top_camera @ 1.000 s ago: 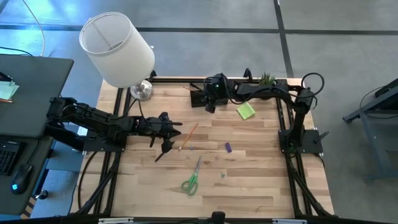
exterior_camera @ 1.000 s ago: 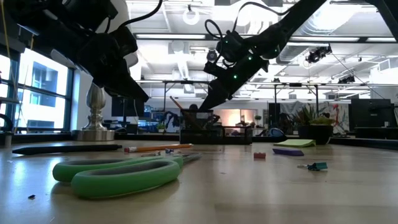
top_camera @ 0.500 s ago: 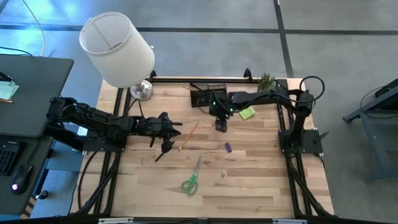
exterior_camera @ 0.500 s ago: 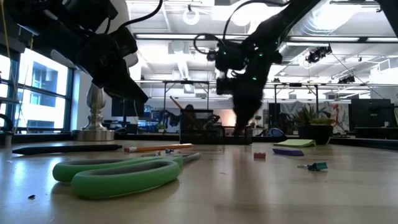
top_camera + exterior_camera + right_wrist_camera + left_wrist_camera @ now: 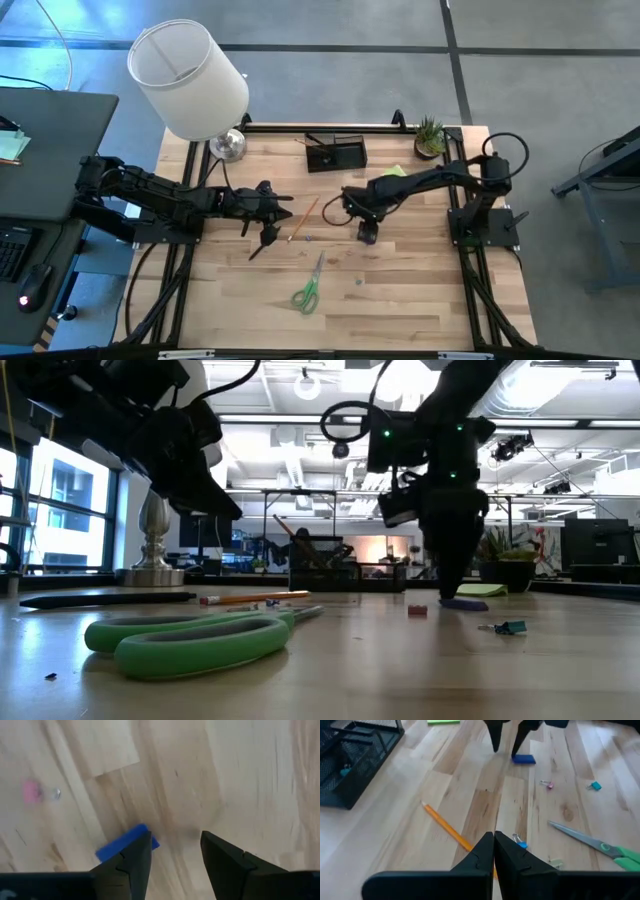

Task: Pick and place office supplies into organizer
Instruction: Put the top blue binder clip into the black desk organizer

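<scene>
My right gripper [image 5: 175, 852] is open and points down just above the table's middle [image 5: 365, 225]. The tiny purple block [image 5: 125, 845] lies flat on the wood right beside one finger, outside the gap. I cannot tell whether that finger touches it. My left gripper [image 5: 493, 845] is shut on nothing and hovers left of centre [image 5: 270, 215] over the orange pencil [image 5: 303, 218]. A dark pen [image 5: 100, 600] lies near it. The green-handled scissors [image 5: 308, 290] lie toward the near edge. The black organizer [image 5: 336, 155] stands at the far edge, with the lime sticky-note pad [image 5: 395, 172] to its right.
A white-shaded lamp [image 5: 190, 80] stands at the far left corner and a small potted plant [image 5: 430, 135] at the far right. Small clips, one pink [image 5: 549, 784] and one teal [image 5: 595, 785], lie between the block and the scissors. Mostly bare wood spans the near half.
My right gripper has swung from over the organizer at the far edge toward the near edge and down. It has tipped from slanting to pointing straight down, and now stands at the purple block. Nothing on the table has moved.
</scene>
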Tool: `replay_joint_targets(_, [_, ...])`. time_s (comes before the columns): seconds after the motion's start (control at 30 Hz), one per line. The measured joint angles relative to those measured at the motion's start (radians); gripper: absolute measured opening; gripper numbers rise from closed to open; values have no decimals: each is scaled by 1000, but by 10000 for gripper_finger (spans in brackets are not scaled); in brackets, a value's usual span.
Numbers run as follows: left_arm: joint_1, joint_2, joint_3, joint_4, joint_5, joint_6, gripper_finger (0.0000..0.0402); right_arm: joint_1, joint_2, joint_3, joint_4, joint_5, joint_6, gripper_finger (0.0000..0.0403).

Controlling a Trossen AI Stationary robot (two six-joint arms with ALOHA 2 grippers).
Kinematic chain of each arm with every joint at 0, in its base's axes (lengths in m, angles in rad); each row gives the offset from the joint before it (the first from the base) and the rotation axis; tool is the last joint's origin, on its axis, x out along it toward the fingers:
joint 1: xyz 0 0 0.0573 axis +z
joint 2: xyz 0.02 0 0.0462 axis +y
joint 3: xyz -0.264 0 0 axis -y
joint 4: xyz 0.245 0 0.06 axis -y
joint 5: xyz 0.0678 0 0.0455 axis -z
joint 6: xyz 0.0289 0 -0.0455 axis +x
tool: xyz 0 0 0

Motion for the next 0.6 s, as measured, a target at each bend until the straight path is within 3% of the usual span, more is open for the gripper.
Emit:
replay_joint_targets(0.27, [0,0,0,16,20,-14,1,43,-36,0,-27,101,140,166])
replay_joint_targets(0.43, [0,0,5,131,125,-51,1,59,-95,0,-66,194,176,169])
replay_joint_targets(0.6, [-35,2,98,-57,140,-55,1,104,-171,-1,-115,399,220,163])
